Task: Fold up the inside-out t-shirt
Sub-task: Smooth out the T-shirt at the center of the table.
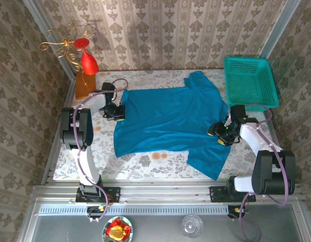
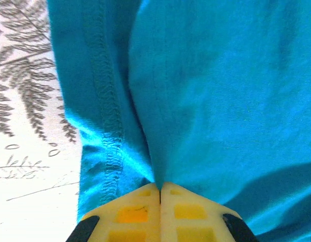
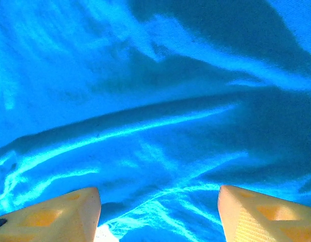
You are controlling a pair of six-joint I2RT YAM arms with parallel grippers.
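The teal-blue t-shirt (image 1: 170, 121) lies spread across the patterned table, hem to the left, sleeves to the right. At its left edge my left gripper (image 1: 118, 112) is shut on a pinch of the cloth. In the left wrist view the yellow fingertips (image 2: 140, 206) meet with a fold of the t-shirt (image 2: 211, 91) drawn up between them, beside the stitched hem. My right gripper (image 1: 222, 132) stands open over the shirt's right side near the sleeve. In the right wrist view its fingertips (image 3: 69, 209) are wide apart above wrinkled cloth (image 3: 155, 126).
A green mesh basket (image 1: 249, 80) stands at the back right corner. A red and gold ornament on an orange block (image 1: 85, 75) stands at the back left. The table's near edge (image 1: 145, 174) runs in front of the shirt.
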